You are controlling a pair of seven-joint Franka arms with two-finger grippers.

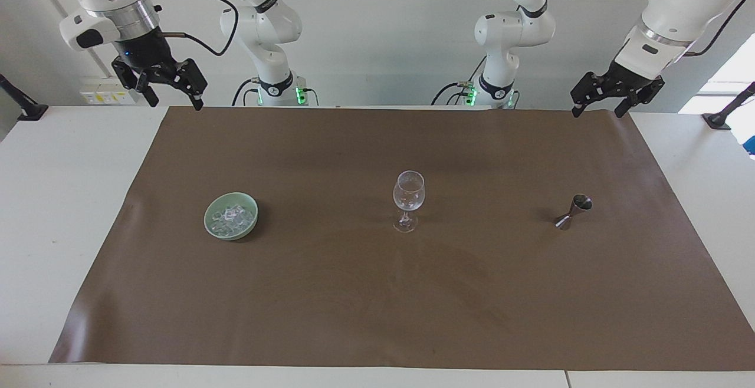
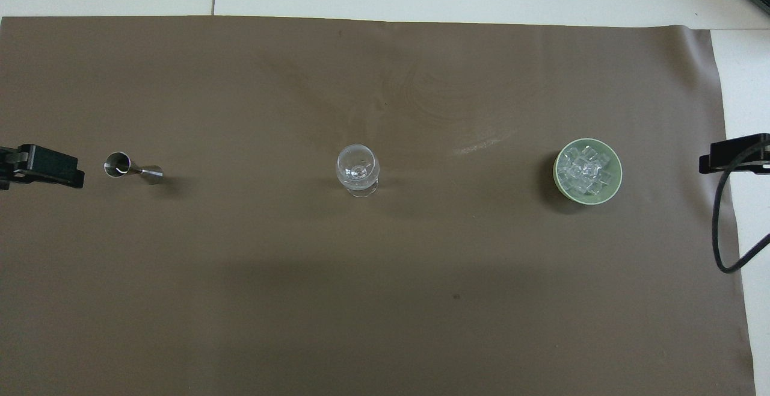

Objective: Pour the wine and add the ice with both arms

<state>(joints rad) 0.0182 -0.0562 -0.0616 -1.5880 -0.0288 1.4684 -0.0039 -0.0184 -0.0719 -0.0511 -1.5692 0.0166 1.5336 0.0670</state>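
Observation:
A clear stemmed glass stands upright mid-mat. Toward the right arm's end sits a pale green bowl filled with ice. A small steel jigger stands toward the left arm's end. The wine is out of view. My right gripper hangs open and empty over the mat's short end, beyond the bowl. My left gripper hangs open and empty over the opposite short end, by the jigger.
A brown mat covers most of the white table. A black cable loops down at the right arm's end. Black camera mounts stand at the table's two corners nearest the robots.

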